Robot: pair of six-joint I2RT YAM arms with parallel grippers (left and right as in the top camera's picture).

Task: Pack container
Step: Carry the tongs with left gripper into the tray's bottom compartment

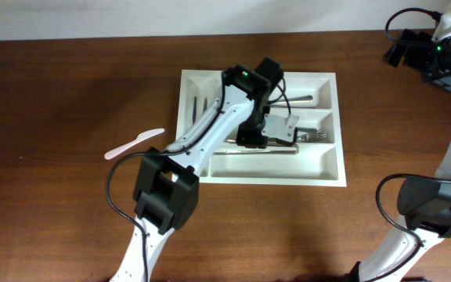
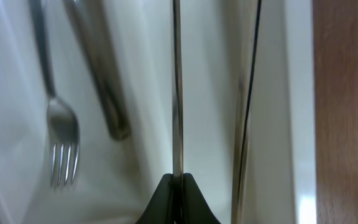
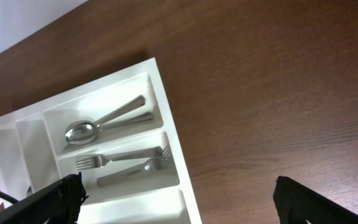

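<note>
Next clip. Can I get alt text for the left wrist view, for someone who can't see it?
The left gripper, jaws shut, pinches a thin metal utensil seen edge-on, over a compartment of the white cutlery tray. A fork and another utensil's handle lie in the tray at picture left; brown table shows at picture right.

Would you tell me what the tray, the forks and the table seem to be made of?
Tray: likely plastic, smooth matte white, moulded rounded walls.
Forks: metal, probably steel, glossy grey with highlights.
Table: wood or wood-look laminate, brown with grain streaks.
</note>
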